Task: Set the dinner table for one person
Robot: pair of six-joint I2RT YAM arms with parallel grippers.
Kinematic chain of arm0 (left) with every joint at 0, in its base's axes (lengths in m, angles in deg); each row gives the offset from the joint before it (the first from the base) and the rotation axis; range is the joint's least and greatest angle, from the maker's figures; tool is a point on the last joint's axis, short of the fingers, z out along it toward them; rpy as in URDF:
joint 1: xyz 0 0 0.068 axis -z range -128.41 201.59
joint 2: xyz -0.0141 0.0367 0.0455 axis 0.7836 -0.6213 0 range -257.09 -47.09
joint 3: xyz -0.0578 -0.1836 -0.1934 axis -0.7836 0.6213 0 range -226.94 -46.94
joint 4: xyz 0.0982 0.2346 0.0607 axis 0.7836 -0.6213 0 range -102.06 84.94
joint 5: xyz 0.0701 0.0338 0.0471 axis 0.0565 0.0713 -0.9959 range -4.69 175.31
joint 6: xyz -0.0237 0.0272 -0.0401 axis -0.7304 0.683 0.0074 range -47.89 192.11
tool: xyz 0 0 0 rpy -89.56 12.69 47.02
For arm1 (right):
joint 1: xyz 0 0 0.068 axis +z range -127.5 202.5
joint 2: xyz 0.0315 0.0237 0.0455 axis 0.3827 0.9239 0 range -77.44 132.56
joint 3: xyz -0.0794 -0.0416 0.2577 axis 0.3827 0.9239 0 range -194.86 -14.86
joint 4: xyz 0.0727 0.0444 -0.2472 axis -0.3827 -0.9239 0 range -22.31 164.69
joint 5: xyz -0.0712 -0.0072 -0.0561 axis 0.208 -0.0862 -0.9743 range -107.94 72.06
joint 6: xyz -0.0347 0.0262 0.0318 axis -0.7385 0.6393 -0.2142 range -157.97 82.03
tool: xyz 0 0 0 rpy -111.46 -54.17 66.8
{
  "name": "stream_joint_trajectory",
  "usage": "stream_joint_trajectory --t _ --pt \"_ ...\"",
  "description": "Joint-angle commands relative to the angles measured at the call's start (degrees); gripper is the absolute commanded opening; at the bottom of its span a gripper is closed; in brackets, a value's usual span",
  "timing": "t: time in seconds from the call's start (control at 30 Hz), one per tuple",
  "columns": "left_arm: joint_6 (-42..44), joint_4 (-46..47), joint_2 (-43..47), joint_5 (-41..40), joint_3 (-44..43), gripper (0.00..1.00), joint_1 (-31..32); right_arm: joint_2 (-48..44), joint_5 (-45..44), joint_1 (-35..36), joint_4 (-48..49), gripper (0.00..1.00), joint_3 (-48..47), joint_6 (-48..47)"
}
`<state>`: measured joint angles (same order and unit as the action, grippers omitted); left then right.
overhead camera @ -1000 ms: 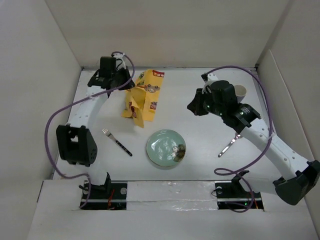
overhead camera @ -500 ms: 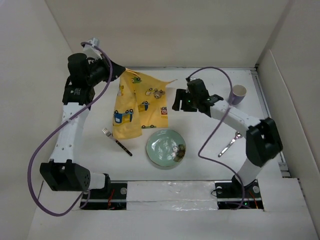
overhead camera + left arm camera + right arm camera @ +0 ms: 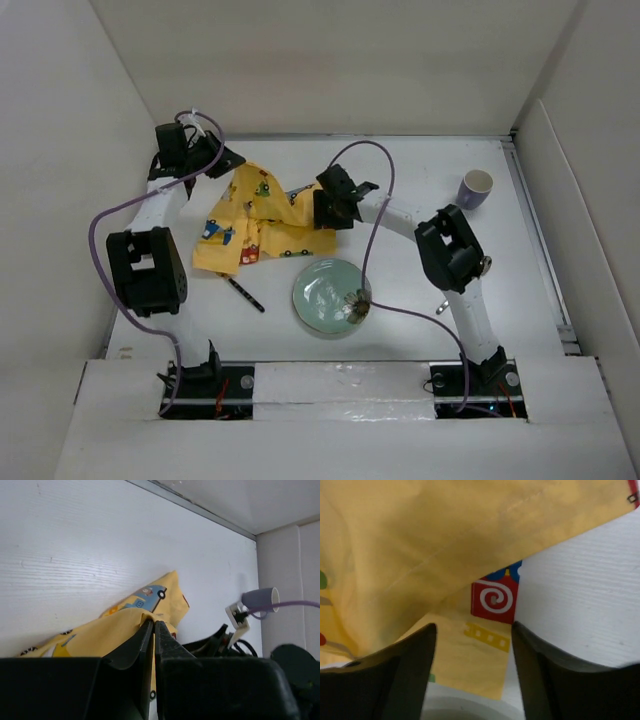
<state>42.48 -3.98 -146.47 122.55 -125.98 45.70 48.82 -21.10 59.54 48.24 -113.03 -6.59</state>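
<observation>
Placemat [image 3: 258,222], spread in the air a second ago, now lies rumpled on the desk [image 3: 420,165] at ten o'clock from the plate [image 3: 332,296], left tool [image 3: 153,624] clamped on its far corner, right tool [image 3: 473,628] sprung open, so flattening remains.

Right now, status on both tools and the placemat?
Left tool shut on placemat corner. Right tool open at its right edge. Placemat rumpled, fork partly under it.

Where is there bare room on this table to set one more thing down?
Bare: the table between the right arm and the right wall, nearer than the cup; also the far strip between the cup and the right tool. Crowded: left and middle, where the cloth, fork and plate lie close together.
</observation>
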Motion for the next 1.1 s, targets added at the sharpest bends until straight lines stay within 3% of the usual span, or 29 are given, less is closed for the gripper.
stream_joint_trajectory --t 0.0,0.07,0.17,0.2,0.23,0.37,0.4,0.53,0.57,0.63,0.67,0.8,0.87,1.0,1.03,1.07 --pt "-0.6 5.7 -3.2 2.3 -5.1 0.0 -1.6 3.9 -2.9 2.5 -7.8 0.62 -3.6 2.0" --pt "-1.0 6.3 -5.3 2.6 -7.3 0.0 -1.6 5.7 -3.7 3.0 -9.2 0.58 -4.9 2.9" --pt "-1.9 6.8 -9.5 3.1 -10.7 0.0 -2.2 6.8 -4.5 3.0 -11.0 0.27 -5.6 4.5" --pt "-2.2 7.2 -11.4 3.1 -12.4 0.0 -2.2 6.7 -4.7 2.3 -11.0 0.04 -5.7 5.1" --pt "-2.2 7.4 -12.2 3.1 -13.2 0.0 -2.2 6.3 -5.6 2.3 -11.0 0.0 -5.6 5.4" --pt "-5.7 10.0 -17.0 4.1 -17.2 0.0 -1.2 -0.4 -9.2 -1.4 -9.4 0.0 -2.6 5.8" --pt "-5.2 8.5 -18.9 3.4 -21.5 0.0 0.2 -6.0 -10.1 -5.1 -8.4 0.0 0.6 4.7" --pt "-4.2 5.4 -23.4 1.7 -27.5 0.0 3.2 -10.5 -10.3 -9.7 -7.3 0.0 5.3 2.7" --pt "-3.8 4.3 -24.6 0.6 -29.3 0.16 4.6 -12.3 -8.8 -12.7 -7.1 0.0 6.4 2.0" --pt "-1.9 -0.4 -27.2 -0.9 -33.1 0.38 5.4 -12.6 -7.0 -15.2 -8.3 0.0 7.5 0.3" --pt "-1.3 -0.9 -27.5 -2.8 -33.7 0.61 5.4 -12.6 -6.7 -16.8 -8.4 0.0 8.5 -0.5" --pt "3.3 -7.5 -22.0 -10.8 -31.5 0.91 5.9 -12.7 -4.7 -19.4 -8.3 0.56 10.3 -4.6" --pt "7.8 -8.5 -15.7 -15.2 -26.1 0.99 6.4 -14.3 -4.6 -20.0 -7.2 0.64 13.2 -5.1" --pt "15.0 -9.5 -3.7 -21.8 -12.5 0.99 13.8 -20.9 -3.5 -22.2 -3.5 0.65 19.1 -4.4" --pt "16.4 -9.2 -1.5 -24.5 -6.2 0.99 18.8 -22.3 -3.7 -22.7 -2.9 0.61 20.4 -4.0" --pt "17.3 -8.8 2.3 -28.8 -3.2 0.99 21.2 -23.8 -4.0 -22.7 -2.4 0.48 21.9 -3.7"
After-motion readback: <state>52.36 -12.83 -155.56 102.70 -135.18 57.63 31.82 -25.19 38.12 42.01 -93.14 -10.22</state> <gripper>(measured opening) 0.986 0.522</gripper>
